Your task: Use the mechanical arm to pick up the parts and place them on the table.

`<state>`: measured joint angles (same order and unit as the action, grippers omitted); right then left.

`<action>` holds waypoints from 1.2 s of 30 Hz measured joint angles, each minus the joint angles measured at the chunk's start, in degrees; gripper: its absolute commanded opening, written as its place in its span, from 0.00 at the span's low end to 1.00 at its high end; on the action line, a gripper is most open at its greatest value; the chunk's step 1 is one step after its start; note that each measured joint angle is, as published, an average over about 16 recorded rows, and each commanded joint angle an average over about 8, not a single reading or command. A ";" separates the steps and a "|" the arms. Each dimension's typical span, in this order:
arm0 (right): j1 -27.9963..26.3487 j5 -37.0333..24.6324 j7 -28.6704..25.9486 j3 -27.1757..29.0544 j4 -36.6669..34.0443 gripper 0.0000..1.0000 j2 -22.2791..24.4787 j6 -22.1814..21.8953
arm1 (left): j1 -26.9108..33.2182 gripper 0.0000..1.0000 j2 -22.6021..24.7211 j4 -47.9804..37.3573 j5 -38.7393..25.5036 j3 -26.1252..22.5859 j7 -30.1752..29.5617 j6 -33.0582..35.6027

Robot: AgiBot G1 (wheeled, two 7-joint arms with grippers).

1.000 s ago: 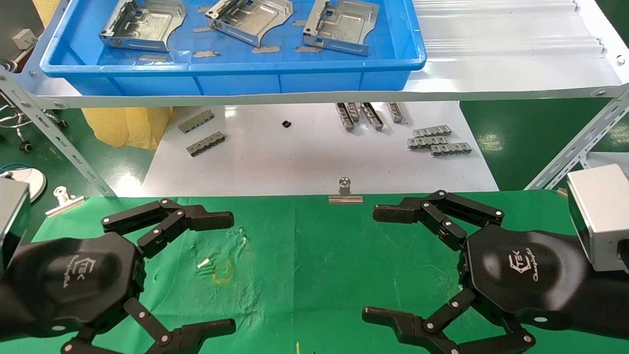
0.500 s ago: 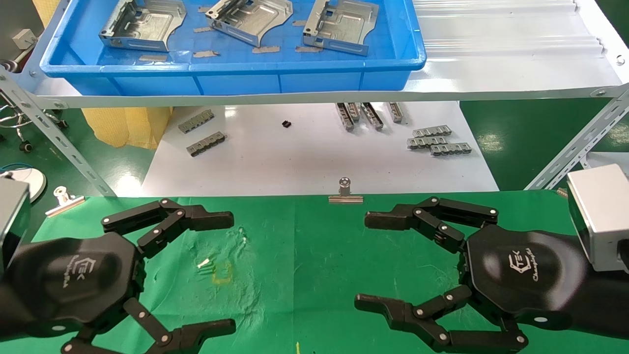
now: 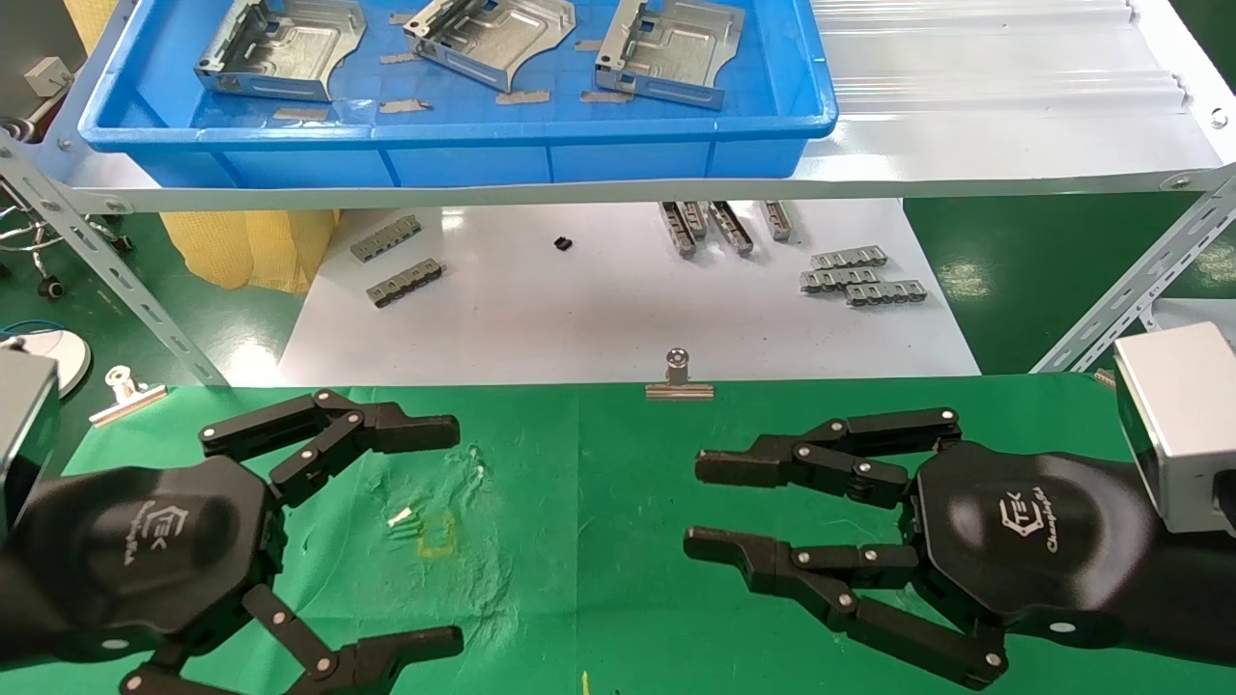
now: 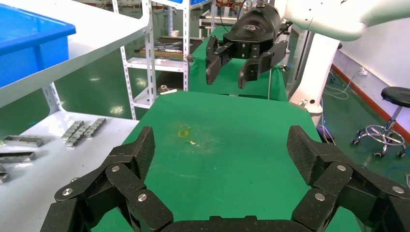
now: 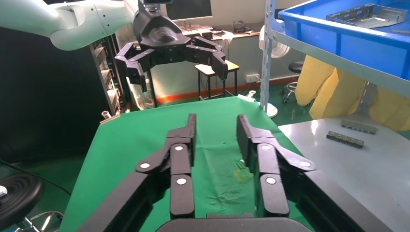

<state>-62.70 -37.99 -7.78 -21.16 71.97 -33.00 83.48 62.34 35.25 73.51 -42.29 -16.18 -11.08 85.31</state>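
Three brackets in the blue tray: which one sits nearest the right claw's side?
The rightmost bracket in the blue tray. It lies closest to the tray's right end, above the right claw; the other two sit left of it.

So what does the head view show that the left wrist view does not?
Only the head view shows the three parts in the blue tray and the binder clip. The left wrist view shows a stool and farther shelving. Both show the green table, the left gripper wide open, and the right gripper part closed.
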 measured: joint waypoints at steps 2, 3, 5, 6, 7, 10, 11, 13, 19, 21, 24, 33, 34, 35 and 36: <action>0.00 0.00 0.00 0.00 0.00 0.00 0.00 0.00 | 0.90 1.00 0.28 -0.12 -0.47 -0.15 -0.27 -0.29; 0.00 0.00 0.00 0.00 0.00 0.00 0.00 0.00 | 1.54 1.00 0.48 -0.26 -0.81 -0.27 -0.43 -0.46; 0.00 0.00 0.00 0.00 0.00 0.00 0.00 0.00 | 3.17 1.00 1.01 -0.72 -1.68 -0.58 -0.77 -0.80; 0.00 0.00 0.00 0.00 0.00 0.00 0.00 0.00 | 4.15 1.00 1.35 -1.08 -2.21 -0.79 -0.96 -0.96; 0.00 0.00 0.00 0.00 0.00 0.00 0.00 0.00 | 5.25 1.00 1.74 -1.53 -2.80 -1.02 -1.14 -1.12; 0.00 0.00 0.00 0.00 0.00 0.00 0.00 0.00 | 9.35 1.00 3.32 -3.69 -5.00 -1.92 -1.66 -1.62; 0.00 0.00 0.00 0.00 0.00 0.00 0.00 0.00 | 10.97 1.00 3.99 -4.71 -5.86 -2.28 -1.80 -1.78; 0.00 0.00 0.00 0.00 -0.01 0.00 0.00 0.00 | 14.59 1.00 5.57 -7.32 -7.79 -3.12 -1.97 -2.05; -0.01 0.00 0.00 -0.01 -0.01 0.00 0.00 0.00 | 26.77 1.00 12.02 -19.36 -14.46 -6.26 -1.03 -2.98; -0.01 0.00 0.00 -0.01 -0.01 0.00 0.00 0.00 | 30.92 1.00 14.62 -24.51 -16.88 -7.40 -0.26 -3.94; -0.01 0.00 0.00 -0.01 -0.01 0.00 0.00 0.00 | 36.90 1.00 18.83 -32.74 -20.55 -9.03 1.15 -6.70; -0.01 0.01 0.01 -0.01 -0.01 0.00 0.00 0.00 | 50.14 1.00 30.98 -54.82 -29.65 -12.77 5.53 -21.12; -0.01 0.01 0.01 -0.01 -0.01 0.00 0.00 0.00 | 51.07 1.00 32.11 -56.77 -30.42 -13.08 5.86 -23.01; -0.01 0.01 0.01 -0.01 -0.01 0.00 0.00 0.00 | 51.92 1.00 33.19 -58.61 -31.12 -13.37 6.13 -24.88; -0.01 0.01 0.01 -0.01 -0.01 0.00 0.00 0.00 | 52.65 1.00 34.18 -60.29 -31.75 -13.63 6.33 -26.69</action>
<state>-62.70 -37.99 -7.77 -21.17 71.96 -33.00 83.49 114.99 69.43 13.22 -74.05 -29.81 -4.75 58.61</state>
